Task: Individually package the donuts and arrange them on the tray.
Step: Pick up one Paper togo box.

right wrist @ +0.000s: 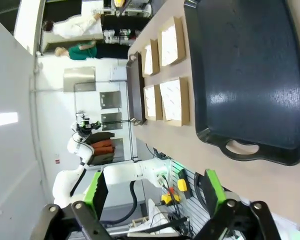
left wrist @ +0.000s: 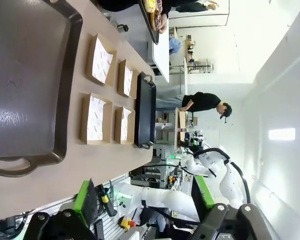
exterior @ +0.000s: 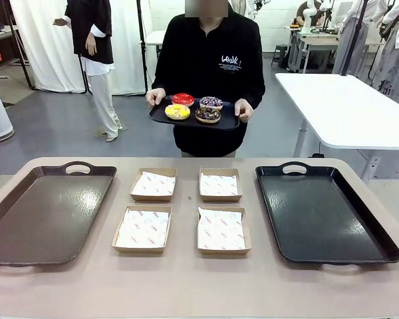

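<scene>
Several donuts lie on a small black serving tray (exterior: pixel 161 117) that a person at the far side of the table holds in both hands: a glossy red donut (exterior: pixel 183 99), a yellow-topped donut (exterior: pixel 177 111), a purple-white sprinkled donut (exterior: pixel 211 102) and a chocolate donut (exterior: pixel 207 115). That carried tray's edge (left wrist: pixel 149 22) also shows at the top of the left wrist view. My left gripper (left wrist: pixel 142 187) is open and holds nothing, back from the table's near edge. My right gripper (right wrist: pixel 154 180) is open too, with nothing between its fingers.
A large brown tray (exterior: pixel 26 229) lies at the table's left and a large black tray (exterior: pixel 319 219) at its right. Between them stand several paper-lined cardboard boxes (exterior: pixel 142 228). A white table (exterior: pixel 346 109) stands behind on the right. Another person stands far left.
</scene>
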Controlling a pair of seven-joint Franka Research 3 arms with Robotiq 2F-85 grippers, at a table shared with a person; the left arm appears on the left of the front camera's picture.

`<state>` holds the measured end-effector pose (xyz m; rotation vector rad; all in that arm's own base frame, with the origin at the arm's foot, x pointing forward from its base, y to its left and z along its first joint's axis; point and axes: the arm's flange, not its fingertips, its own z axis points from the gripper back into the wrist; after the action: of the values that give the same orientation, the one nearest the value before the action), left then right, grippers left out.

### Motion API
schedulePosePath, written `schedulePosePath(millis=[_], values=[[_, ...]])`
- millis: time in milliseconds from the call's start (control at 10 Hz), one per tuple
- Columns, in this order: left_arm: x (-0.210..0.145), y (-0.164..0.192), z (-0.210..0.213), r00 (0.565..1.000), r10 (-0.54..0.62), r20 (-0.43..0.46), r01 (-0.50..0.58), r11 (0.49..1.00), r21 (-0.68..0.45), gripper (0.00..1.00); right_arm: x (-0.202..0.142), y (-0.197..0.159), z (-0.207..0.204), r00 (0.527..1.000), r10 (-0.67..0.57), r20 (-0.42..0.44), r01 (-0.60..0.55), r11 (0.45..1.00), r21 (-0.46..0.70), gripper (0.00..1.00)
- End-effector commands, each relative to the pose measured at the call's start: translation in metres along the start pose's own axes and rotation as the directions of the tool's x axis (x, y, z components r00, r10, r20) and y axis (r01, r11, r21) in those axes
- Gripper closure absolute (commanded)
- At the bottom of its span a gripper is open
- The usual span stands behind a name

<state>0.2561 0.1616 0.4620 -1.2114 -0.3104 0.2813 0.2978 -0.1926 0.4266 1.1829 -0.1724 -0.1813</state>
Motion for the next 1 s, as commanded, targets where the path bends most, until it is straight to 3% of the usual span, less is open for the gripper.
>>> schedulePosePath(millis=[0,900], values=[[0.0028,-0.0054,-0.0020,1.000,-0.009,0.015,0.009,1.000,0.010,0.00,-0.0007,-0.0033,0.0030,1.000,-0.013,0.009,0.013,1.000,0.008,0.00],[0.0028,-0.0054,-0.0020,1.000,-0.009,0.015,0.009,1.000,0.010,0.00,-0.0007,-0.0033,0.0030,1.000,-0.013,0.009,0.013,1.000,0.008,0.00]])
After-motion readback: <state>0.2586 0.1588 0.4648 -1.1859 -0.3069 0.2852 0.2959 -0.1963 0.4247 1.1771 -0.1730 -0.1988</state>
